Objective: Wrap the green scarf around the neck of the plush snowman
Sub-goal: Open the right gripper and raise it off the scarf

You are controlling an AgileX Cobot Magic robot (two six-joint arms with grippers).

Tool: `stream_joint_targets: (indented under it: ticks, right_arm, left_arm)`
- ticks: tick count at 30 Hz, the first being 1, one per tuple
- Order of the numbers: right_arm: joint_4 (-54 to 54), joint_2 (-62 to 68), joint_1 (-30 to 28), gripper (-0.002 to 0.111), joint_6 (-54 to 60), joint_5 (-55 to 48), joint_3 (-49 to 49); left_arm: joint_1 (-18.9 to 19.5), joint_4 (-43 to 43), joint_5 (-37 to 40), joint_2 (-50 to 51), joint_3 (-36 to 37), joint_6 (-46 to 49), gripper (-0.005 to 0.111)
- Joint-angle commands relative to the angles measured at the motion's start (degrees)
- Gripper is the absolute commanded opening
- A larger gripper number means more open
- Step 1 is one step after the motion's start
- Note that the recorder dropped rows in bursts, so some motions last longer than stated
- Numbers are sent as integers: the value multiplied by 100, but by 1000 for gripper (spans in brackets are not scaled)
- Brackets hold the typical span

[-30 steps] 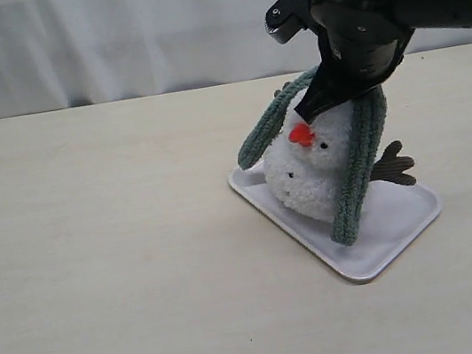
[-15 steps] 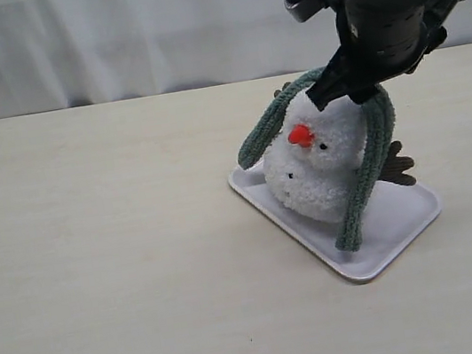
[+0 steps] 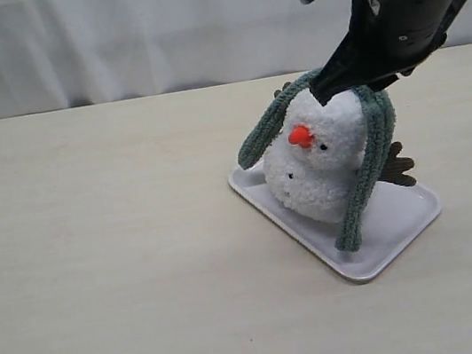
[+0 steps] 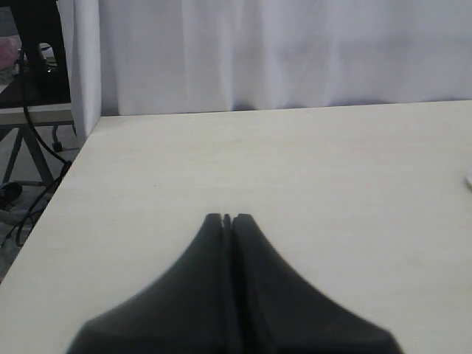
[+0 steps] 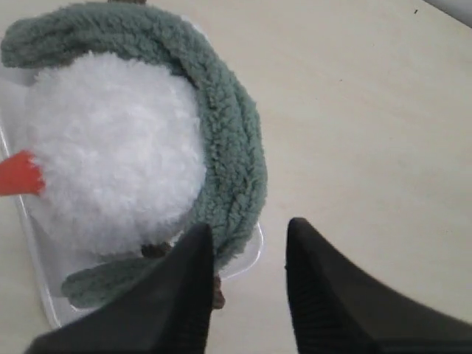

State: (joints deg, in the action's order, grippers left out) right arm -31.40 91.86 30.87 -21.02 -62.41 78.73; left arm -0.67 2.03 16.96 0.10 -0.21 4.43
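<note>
2 claws show, each in its own wrist view. The right gripper (image 5: 247,228) is released: its 2 dark fingers (image 5: 188,295) stand apart with bare table between them and nothing held, one finger just beside the green scarf (image 3: 374,142), though contact cannot be told. The left gripper (image 4: 227,218) is clenched, tips pressed together on nothing, above an open stretch of the pale wooden table (image 3: 95,253) well away from the toy. In the exterior view the plush snowman (image 3: 318,173) stands tilted on a white tray (image 3: 408,214), which lies toward 4 o'clock from the table's middle, with the right arm's black body hanging over it from 1 o'clock. The scarf is draped over the crown and back of the head ball, not down in the neck (image 3: 305,169), which shows only white fluff. 1 end of the scarf falls at 9 o'clock of the head and stops near the tray's far corner; the other runs down the 3 o'clock side, past the body, and its tip rests on the tray at about 5 o'clock of the toy. The orange nose (image 3: 301,136) points toward 9 o'clock, with black bead eyes just beside it. 1 brown twig arm (image 3: 394,165) sticks out at 3 o'clock behind the hanging scarf. White curtain (image 3: 106,36) closes the background at 12 o'clock.
</note>
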Motion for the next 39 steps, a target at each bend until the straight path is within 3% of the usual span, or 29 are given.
stream_joint_targets:
  ticks: [1, 12, 20, 29, 35, 39]
  right_arm:
    - [-379, -47, -45, 8, -367, 503, -463]
    - [271, 111, -839, 4, -704, 2014, -848]
    - [-129, 727, -909, 4, -684, 2101, -848]
    - [-283, 348, -909, 4, -684, 2126, -809]
    - [-112, -9, -899, 4, -624, 1823, -809]
    - [515, -141, -899, 4, 12, 1447, -809]
  left_arm:
    - [31, 2, -62, -10, 21, -11, 0]
    - [31, 15, -62, -10, 21, -11, 0]
    - [31, 15, -62, -10, 21, -11, 0]
    - [31, 15, -62, -10, 21, -11, 0]
    - [31, 15, -62, -10, 21, -11, 0]
    - [31, 15, -62, -10, 21, -11, 0]
